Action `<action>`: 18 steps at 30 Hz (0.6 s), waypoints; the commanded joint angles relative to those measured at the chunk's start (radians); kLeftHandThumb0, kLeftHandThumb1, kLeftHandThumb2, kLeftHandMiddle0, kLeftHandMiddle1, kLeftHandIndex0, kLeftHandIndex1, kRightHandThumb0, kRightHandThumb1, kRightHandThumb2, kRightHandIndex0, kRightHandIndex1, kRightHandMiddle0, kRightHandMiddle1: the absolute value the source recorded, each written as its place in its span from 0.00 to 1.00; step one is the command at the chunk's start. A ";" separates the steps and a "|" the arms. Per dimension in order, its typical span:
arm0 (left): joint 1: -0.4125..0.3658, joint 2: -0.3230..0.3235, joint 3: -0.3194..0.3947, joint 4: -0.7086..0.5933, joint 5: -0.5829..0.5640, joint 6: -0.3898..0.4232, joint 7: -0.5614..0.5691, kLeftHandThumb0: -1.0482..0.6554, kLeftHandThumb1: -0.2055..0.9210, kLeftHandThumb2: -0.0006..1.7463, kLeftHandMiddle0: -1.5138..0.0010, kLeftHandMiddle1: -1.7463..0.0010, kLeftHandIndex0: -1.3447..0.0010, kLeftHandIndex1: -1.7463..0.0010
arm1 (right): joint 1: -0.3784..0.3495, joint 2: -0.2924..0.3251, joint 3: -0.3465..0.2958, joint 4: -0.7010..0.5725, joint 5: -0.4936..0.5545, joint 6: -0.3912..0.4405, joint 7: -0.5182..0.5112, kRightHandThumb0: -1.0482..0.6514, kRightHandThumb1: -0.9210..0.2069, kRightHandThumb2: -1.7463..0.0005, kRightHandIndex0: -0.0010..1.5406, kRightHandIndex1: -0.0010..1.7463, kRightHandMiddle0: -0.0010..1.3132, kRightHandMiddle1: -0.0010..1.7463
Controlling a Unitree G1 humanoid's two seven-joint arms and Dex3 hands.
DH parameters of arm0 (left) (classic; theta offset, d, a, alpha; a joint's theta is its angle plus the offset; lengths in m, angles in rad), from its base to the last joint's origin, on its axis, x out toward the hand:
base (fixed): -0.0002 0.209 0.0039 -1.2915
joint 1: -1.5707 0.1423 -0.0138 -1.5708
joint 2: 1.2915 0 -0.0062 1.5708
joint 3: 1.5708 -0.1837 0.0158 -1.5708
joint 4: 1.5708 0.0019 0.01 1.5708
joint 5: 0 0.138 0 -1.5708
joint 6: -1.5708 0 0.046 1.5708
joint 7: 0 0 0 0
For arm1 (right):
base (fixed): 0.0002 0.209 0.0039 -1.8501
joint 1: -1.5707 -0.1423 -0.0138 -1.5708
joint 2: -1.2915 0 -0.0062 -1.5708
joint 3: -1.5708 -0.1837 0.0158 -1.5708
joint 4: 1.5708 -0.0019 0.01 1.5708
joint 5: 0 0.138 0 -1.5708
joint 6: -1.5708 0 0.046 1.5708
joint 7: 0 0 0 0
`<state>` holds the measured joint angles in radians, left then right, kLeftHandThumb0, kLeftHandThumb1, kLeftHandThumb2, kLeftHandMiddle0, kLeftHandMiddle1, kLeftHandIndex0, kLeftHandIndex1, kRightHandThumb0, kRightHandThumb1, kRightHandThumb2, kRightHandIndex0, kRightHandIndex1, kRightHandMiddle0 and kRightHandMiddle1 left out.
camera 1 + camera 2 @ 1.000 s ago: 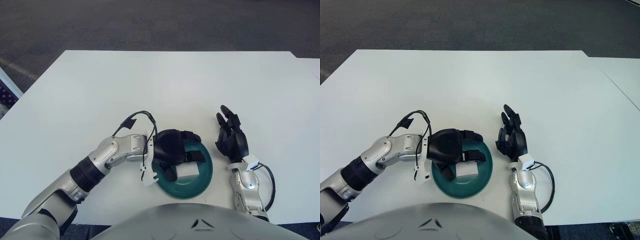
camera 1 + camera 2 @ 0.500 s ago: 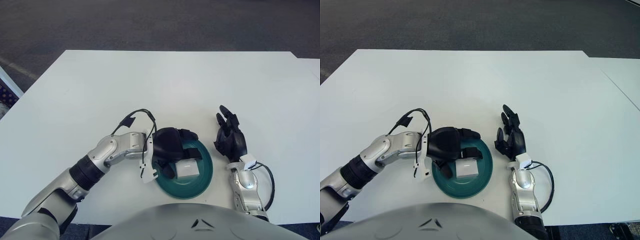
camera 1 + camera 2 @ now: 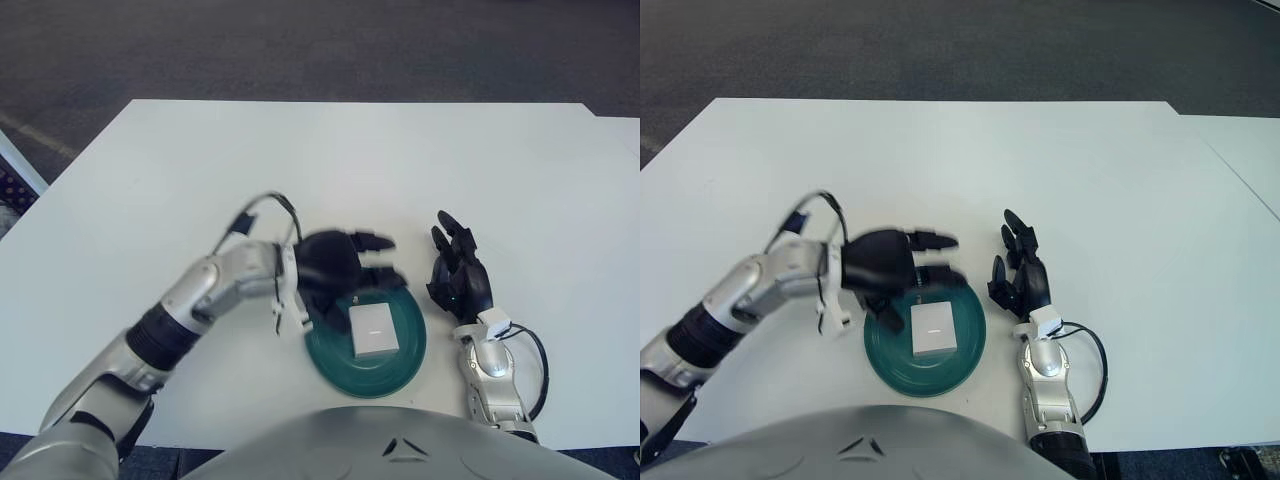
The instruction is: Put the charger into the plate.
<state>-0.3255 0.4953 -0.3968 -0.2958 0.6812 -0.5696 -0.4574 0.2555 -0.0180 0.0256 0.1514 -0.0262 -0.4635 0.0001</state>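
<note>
With the charger (image 3: 371, 331) lying flat inside the plate (image 3: 407, 359) near the bench's (image 3: 330, 170) front edge, task looks done. Left robot hand (image 3: 340, 264) over the plate's far-left rim, fingers spread, holding nothing; clear of the charger, likely so as not to drag it out. Blurred, so contact with the rim cannot be told. Right robot hand (image 3: 459, 280) just right of the plate, fingers loosely extended, empty, kept apart from the plate, probably idle. Charger sits centred, well within the rim.
</note>
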 commanded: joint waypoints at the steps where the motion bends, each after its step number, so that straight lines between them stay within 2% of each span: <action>1: 0.048 -0.015 0.015 -0.030 -0.019 0.022 0.020 0.00 1.00 0.48 0.92 1.00 1.00 0.82 | 0.098 0.000 0.004 0.090 -0.019 0.032 -0.005 0.17 0.00 0.46 0.11 0.00 0.00 0.19; 7: 0.089 0.002 0.049 -0.094 -0.106 0.057 0.000 0.00 1.00 0.45 0.92 1.00 1.00 0.82 | 0.083 0.014 -0.001 0.118 0.015 0.006 0.009 0.17 0.00 0.46 0.09 0.00 0.00 0.18; 15: 0.039 0.034 0.093 -0.089 -0.240 0.080 -0.060 0.00 1.00 0.43 0.92 1.00 1.00 0.79 | 0.071 0.029 -0.004 0.132 0.062 0.006 0.037 0.16 0.00 0.50 0.06 0.00 0.00 0.18; 18: 0.052 -0.001 0.116 -0.079 -0.266 0.159 -0.048 0.00 1.00 0.44 0.89 0.99 1.00 0.74 | 0.073 0.027 -0.005 0.138 0.099 0.005 0.074 0.16 0.00 0.51 0.06 0.01 0.00 0.19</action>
<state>-0.2652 0.5158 -0.3104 -0.3875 0.4452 -0.4737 -0.5076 0.2557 -0.0089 0.0187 0.1631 0.0481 -0.4838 0.0472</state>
